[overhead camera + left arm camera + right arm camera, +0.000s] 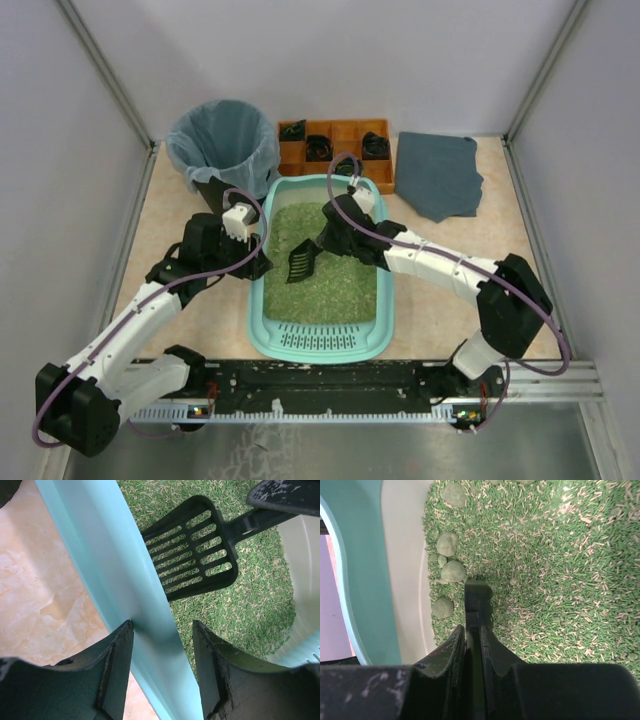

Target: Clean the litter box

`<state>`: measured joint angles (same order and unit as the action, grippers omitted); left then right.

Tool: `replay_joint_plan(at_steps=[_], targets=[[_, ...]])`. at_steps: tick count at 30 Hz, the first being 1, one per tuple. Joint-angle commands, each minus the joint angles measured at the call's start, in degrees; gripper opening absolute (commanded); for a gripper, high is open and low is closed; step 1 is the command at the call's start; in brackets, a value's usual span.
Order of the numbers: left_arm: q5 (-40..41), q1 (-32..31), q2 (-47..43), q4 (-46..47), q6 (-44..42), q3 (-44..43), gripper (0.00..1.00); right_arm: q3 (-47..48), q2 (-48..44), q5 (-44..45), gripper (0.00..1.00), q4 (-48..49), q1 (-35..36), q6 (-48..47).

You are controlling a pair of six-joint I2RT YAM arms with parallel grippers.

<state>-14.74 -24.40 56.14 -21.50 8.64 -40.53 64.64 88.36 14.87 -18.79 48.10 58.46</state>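
1. Litter box (320, 342), pale teal, sits in the middle of the tabletop (430, 325) between the two arms. Its slotted lip faces the arm bases, and green litter (560, 555) covers its floor.
2. Left hand (162, 625) is at the box's left wall, about halfway along. One finger is outside the wall and one inside, and they are closed against the rim to grip it.
3. Right hand (472, 627) reaches in over the far half of the box. Its fingers are clamped tight on the handle of a black slotted scoop (300, 262).
4. The scoop's head points toward the left wall and sits low over the litter, tilted. Whether its edge touches the grains I cannot tell.
5. Several rounded grey-green clumps (454, 571) lie in the litter along one wall, just beside the end of the scoop handle that pokes out beyond the right fingers.
6. Behind the box, at the far left, stands a dark bin (222, 140) lined with a clear bag.
7. Next to the bin is an orange tray (345, 135) with compartments, several of them holding small black items.
8. A grey cloth (437, 175) lies flat at the far right, just beside the tray.
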Motion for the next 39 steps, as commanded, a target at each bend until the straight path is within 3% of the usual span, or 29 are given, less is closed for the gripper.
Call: replay_joint_plan(at_steps=[1, 11, 30, 39], targets=[[-2.5, -1.1, 0.2, 0.2, -0.3, -0.6, 0.56, 2.2, 3.5, -6.1, 0.0, 1.0, 0.6, -0.8], [-2.1, -1.5, 0.2, 0.1, -0.3, -0.6, 0.56, -0.9, 10.6, -20.3, 0.0, 15.8, 0.5, 0.8], [-1.6, -1.9, 0.2, 0.0, -0.3, -0.6, 0.55, -14.4, -3.0, -16.7, 0.0, 24.6, -2.4, 7.9], [-1.6, -1.9, -0.1, 0.1, -0.4, -0.6, 0.57, -15.7, -8.3, -12.6, 0.0, 22.6, -3.0, 9.0]])
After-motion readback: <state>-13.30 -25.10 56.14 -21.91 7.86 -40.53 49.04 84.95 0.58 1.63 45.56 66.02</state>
